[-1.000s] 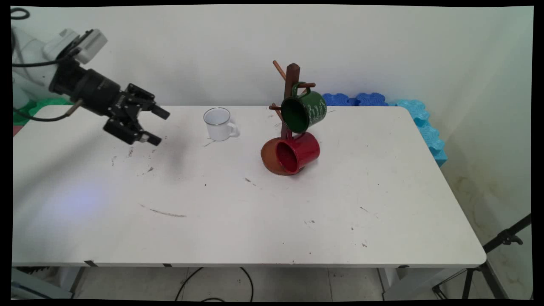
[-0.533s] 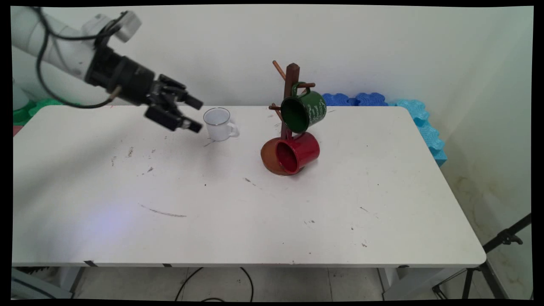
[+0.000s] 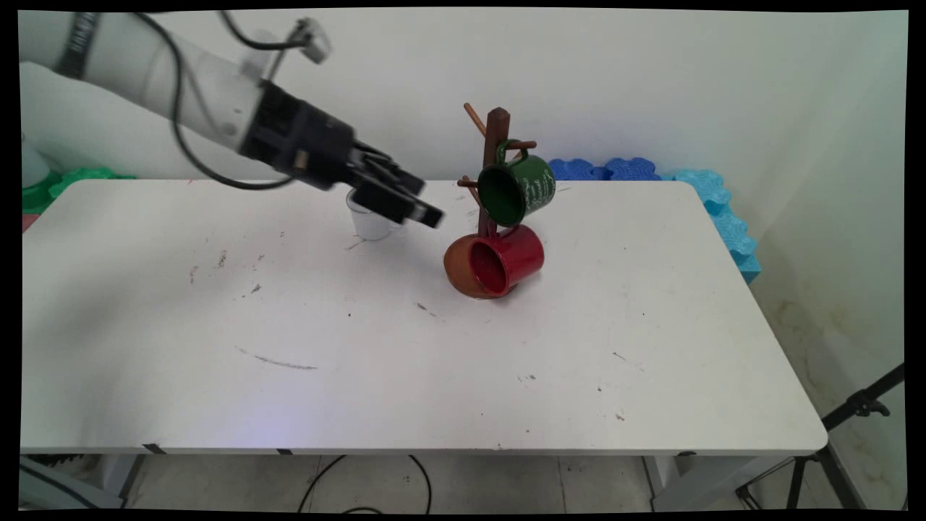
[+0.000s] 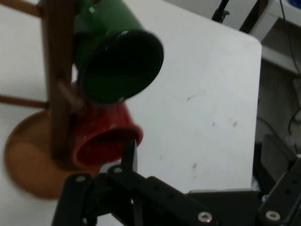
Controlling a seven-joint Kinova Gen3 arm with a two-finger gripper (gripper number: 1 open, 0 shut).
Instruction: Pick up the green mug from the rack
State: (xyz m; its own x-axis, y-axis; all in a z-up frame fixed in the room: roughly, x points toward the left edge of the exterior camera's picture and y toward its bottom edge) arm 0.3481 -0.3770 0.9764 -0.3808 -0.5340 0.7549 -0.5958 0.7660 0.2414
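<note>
One pincer (image 3: 418, 204), spread wide, has swung rightward past white mug (image 3: 367, 226) toward mug tree (image 3: 495, 155).

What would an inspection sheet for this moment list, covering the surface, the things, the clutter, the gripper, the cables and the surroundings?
Surface: white table, scuffed and speckled with dark marks.
Things: wooden mug tree on a round base; green mug hangs from a peg, red mug below it, mouth toward the camera; white mug upright, partly hidden by the gripper.
Clutter: nothing seen.
Gripper: gripper above the table between white mug and mug tree, holding nothing; in the hand view it faces the green and red mugs.
Cables: black cables loop along the arm; another lies on the floor under the table.
Surroundings: blue foam pieces behind the table's far right; black stand leg at right.
</note>
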